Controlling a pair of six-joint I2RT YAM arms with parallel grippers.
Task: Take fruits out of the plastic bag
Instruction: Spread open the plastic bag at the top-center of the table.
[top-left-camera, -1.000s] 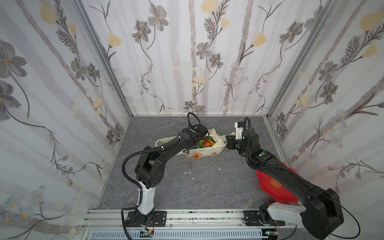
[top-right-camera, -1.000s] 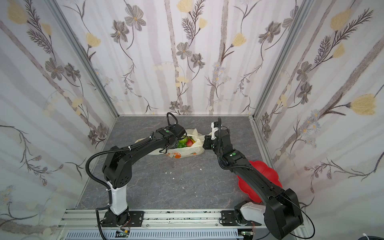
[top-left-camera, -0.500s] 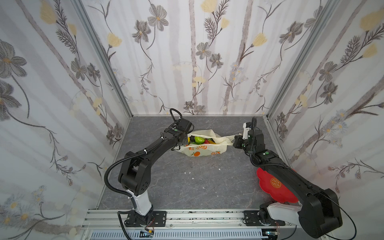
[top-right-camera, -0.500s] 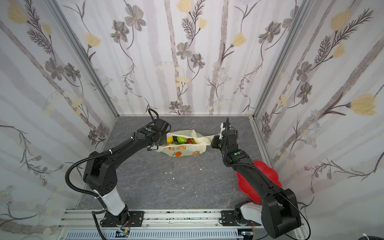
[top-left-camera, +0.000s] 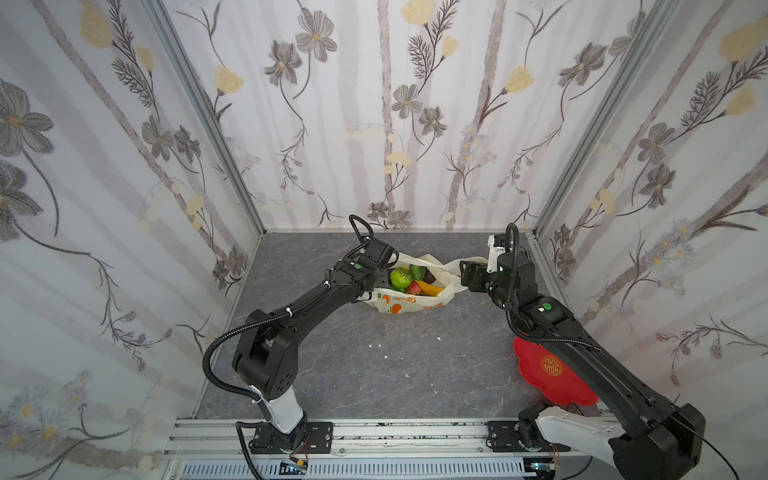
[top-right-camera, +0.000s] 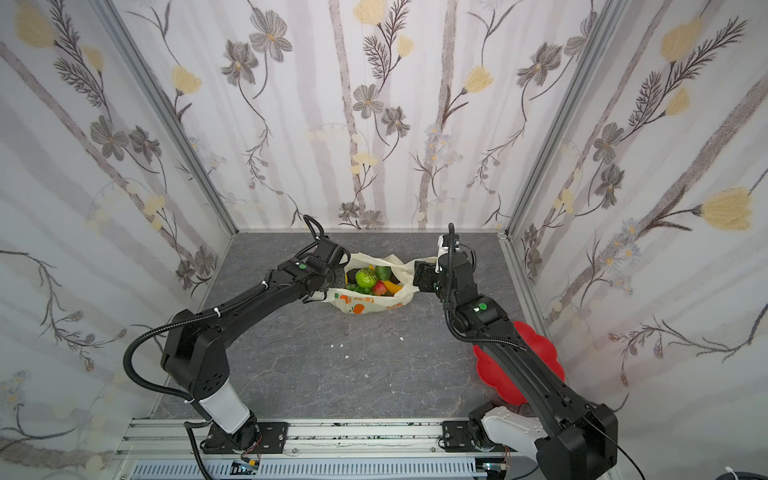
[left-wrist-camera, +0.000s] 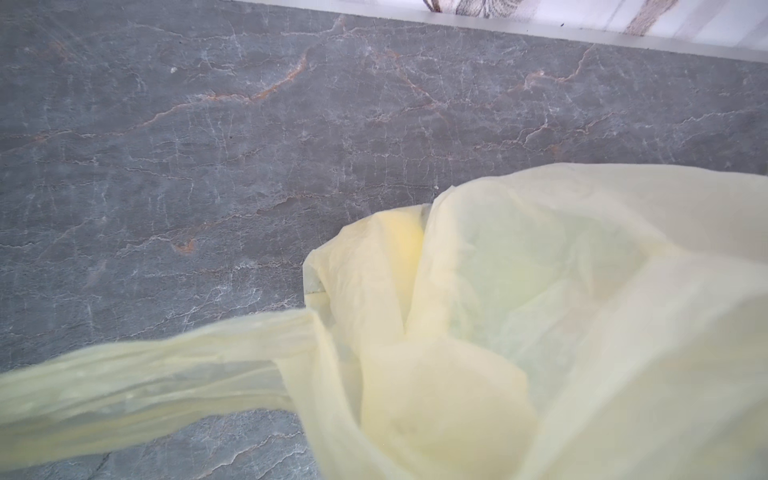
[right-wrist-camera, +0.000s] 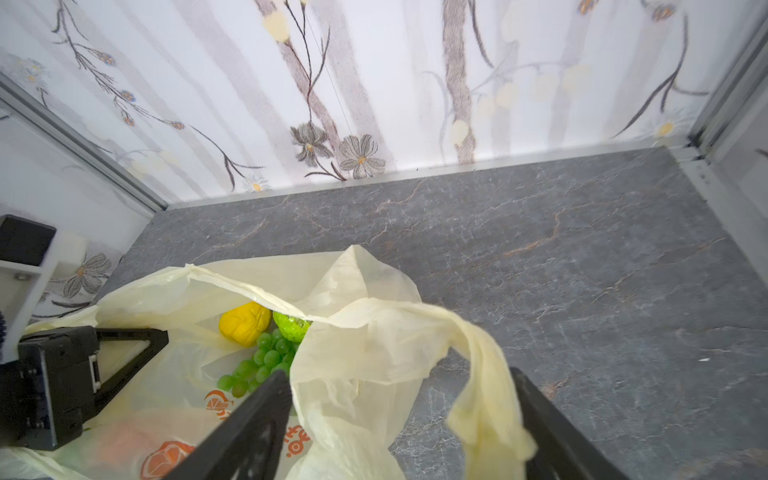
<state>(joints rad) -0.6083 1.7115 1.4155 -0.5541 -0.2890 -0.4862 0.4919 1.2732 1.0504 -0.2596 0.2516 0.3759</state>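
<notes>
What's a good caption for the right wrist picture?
Open right gripper straddles the plastic bag handle; green grapes peek out.

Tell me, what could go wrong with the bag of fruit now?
The right gripper is open with the handle of the plastic bag draped between its fingers, so the mouth may flop shut over the fruits. The left gripper alone pinches the other side; pulling might drag the bag or tip fruit out.

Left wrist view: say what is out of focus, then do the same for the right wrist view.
Left wrist view: the bag handle close to the lens is soft, the table sharp. Right wrist view: the grapes are crisp.
</notes>
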